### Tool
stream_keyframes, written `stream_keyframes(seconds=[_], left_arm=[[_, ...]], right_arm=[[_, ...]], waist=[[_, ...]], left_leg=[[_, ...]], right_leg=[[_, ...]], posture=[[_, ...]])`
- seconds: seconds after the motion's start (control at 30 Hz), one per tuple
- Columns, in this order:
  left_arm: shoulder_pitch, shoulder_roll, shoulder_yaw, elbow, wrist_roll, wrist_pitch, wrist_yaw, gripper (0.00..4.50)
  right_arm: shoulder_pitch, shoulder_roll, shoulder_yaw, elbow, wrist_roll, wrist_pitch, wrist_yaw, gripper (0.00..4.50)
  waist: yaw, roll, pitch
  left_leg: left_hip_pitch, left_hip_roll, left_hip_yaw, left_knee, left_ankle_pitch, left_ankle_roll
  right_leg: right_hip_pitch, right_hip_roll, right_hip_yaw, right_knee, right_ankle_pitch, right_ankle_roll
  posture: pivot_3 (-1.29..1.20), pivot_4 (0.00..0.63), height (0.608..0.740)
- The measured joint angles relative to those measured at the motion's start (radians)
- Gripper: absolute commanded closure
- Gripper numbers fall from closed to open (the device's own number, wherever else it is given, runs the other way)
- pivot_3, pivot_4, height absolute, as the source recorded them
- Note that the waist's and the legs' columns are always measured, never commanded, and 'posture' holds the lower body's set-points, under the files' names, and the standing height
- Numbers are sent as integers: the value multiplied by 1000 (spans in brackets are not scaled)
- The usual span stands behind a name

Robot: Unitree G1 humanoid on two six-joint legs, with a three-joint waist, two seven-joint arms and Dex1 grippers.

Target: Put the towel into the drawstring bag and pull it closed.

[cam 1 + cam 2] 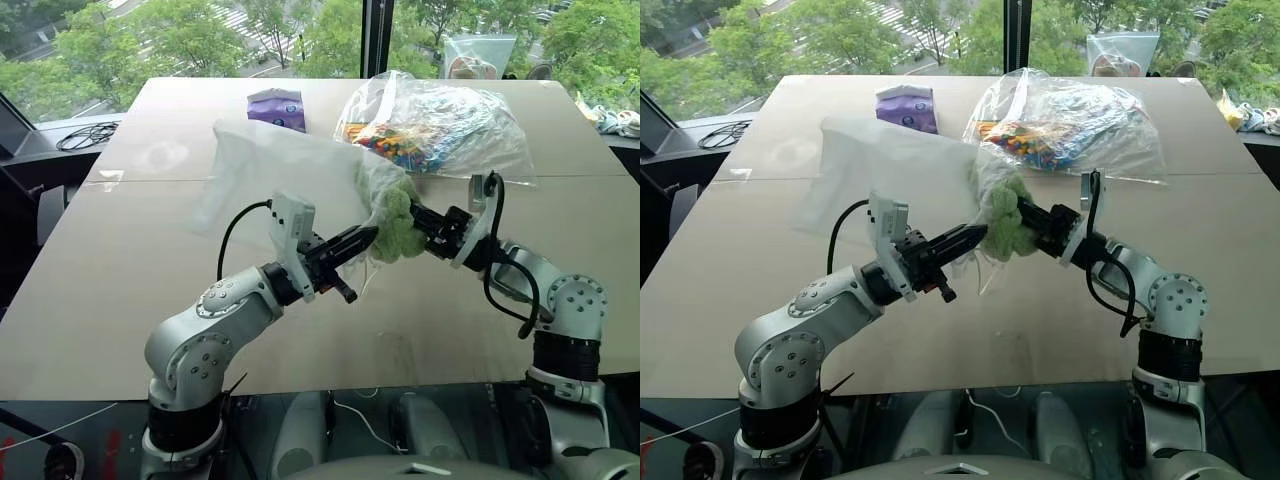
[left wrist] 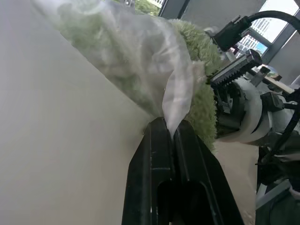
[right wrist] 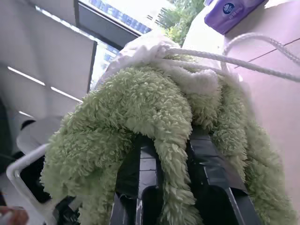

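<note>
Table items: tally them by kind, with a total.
Towel: 1
Drawstring bag: 1
Purple tissue pack: 1
Clear plastic bag of colourful items: 1
Total: 4

Beige table [image 1: 120, 300], windows [image 1: 180, 40] behind (green trees [image 1: 90, 50]), daylight

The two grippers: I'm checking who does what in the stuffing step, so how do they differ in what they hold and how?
The left gripper is shut on the thin white edge of the bag; the right gripper is shut on the fluffy green towel. The left pinches flat fabric between touching fingers; the right's fingers are draped in bunched towel. Both are raised above the table, meeting at the bag's mouth.
</note>
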Motion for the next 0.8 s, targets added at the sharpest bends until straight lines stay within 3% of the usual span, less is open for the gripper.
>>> stream_keyframes(seconds=[0.17, 0.27, 0.33, 0.47, 0.67, 0.8], left_arm=[[0, 10, 1, 1, -4, -11, 1, 4500], [0, 23, -4, 8, -2, -13, 0, 4500], [-1, 27, -13, 13, -2, -14, -1, 4500], [-4, 29, -29, 14, -2, -19, -5, 4500], [-6, 36, -32, 15, -3, -28, -13, 4500], [-13, 43, -34, 24, -3, -32, -21, 4500]], right_arm=[[-1, 38, 38, -6, 108, -63, -156, 4477], [-9, -43, 128, -69, -32, -59, -143, 4477], [-11, -136, 237, -147, -234, -88, -51, 4477], [-6, -211, 383, -219, -541, -239, 137, 4477], [37, -321, 567, -225, -1010, -617, 422, 4477], [41, -355, 646, -132, -1304, -920, 516, 4477]], waist=[[-1, 0, 0], [-1, 1, 0], [-1, 1, 0], [-1, 1, 0], [0, 0, 0], [0, 0, 0]], left_leg=[[0, 0, 0, 0, 0, 0], [0, 0, 0, 0, 0, 0], [0, 0, 1, 0, 0, 0], [0, 0, 1, -1, 0, 0], [0, 0, 1, -1, 0, 0], [1, 0, 1, 0, 0, 0]], right_leg=[[0, 0, 0, 0, 0, 0], [-1, 0, 0, 0, 0, 0], [-1, 0, 0, 0, 0, 0], [-2, 0, 0, -1, 0, 0], [-2, 0, 1, -1, 0, 0], [-2, 0, 1, -1, 0, 0]], posture=[[0, 150, 740], [0, 150, 740], [0, 150, 740], [0, 150, 740], [0, 150, 740], [0, 150, 740]])
